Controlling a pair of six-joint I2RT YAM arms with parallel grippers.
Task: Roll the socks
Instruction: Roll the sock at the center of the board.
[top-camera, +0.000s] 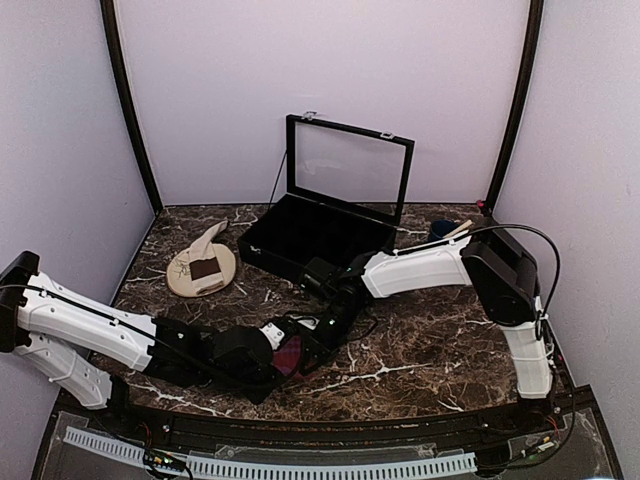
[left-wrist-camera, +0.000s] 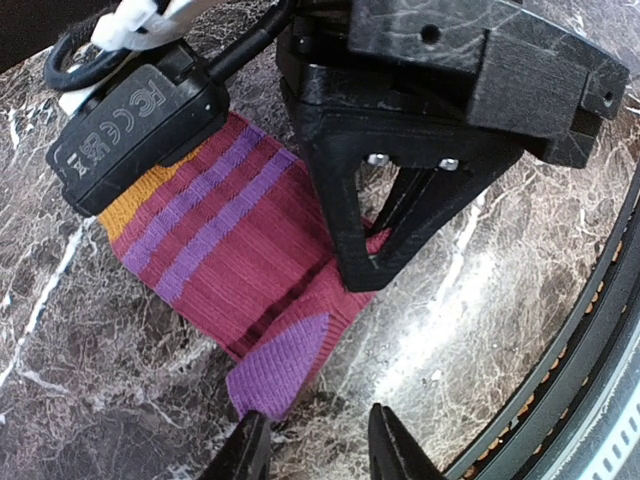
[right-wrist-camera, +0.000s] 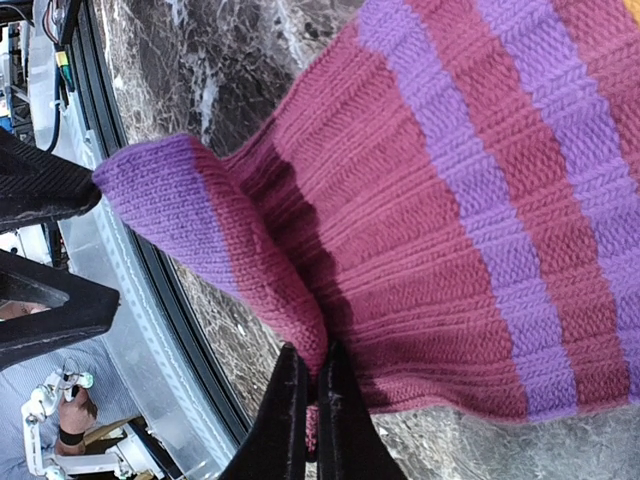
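Seen from above, the magenta-pink, purple-striped knitted sock (top-camera: 290, 353) lies near the front edge of the marble table (top-camera: 420, 340), and the cream, brown-banded sock (top-camera: 207, 262) rests on the round beige plate (top-camera: 180, 283). At the left wrist, the pink sock's long axis runs diagonally, its orange end far and its purple patch pointing toward the left gripper (left-wrist-camera: 320, 452), whose fingers stand apart around nothing. At the right wrist, the right gripper (right-wrist-camera: 312, 375) has its fingers pressed together on the sock's pink edge.

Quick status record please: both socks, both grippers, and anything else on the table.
pink sock: lying unrolled on the marble table, near edge, between the two arms
cream sock: lying across the plate, far left, no gripper near it
right gripper: fingers shut on the pink sock's edge
left gripper: fingers apart, holding nothing, at the sock's purple end
black case: open, lid upright, at the back
rolling: not yet done on either sock
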